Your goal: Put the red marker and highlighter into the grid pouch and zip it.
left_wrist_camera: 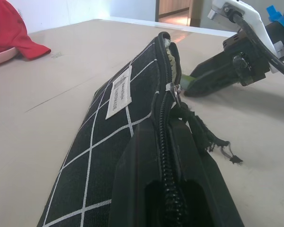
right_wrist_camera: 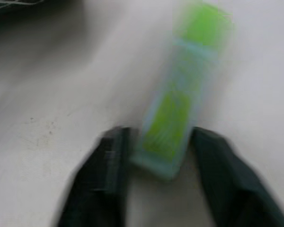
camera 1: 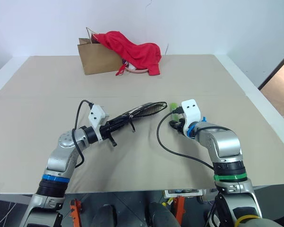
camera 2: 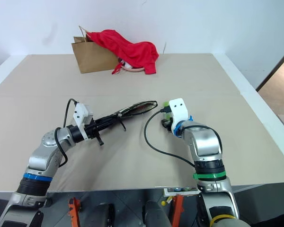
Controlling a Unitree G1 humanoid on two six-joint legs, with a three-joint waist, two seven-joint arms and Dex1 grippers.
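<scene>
Right wrist view: highlighter (right_wrist_camera: 182,90), lying on the tabletop (camera 1: 132,161) mid-span toward the right edge, its near end between the right gripper (right_wrist_camera: 156,161) fingers, which stand narrow about it; firm grip not confirmed. Left gripper (left_wrist_camera: 173,161) clamped on the grid pouch (camera 1: 137,113), zipper open. Advice: seat fingers squarely before lifting. Surrounding tabletop bare; far-edge paper bag (camera 1: 97,59) well apart. Red marker unseen.

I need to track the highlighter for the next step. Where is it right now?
The highlighter lies on the table, between the right gripper's fingers, just right of the grid pouch's open end in the head views.
</scene>
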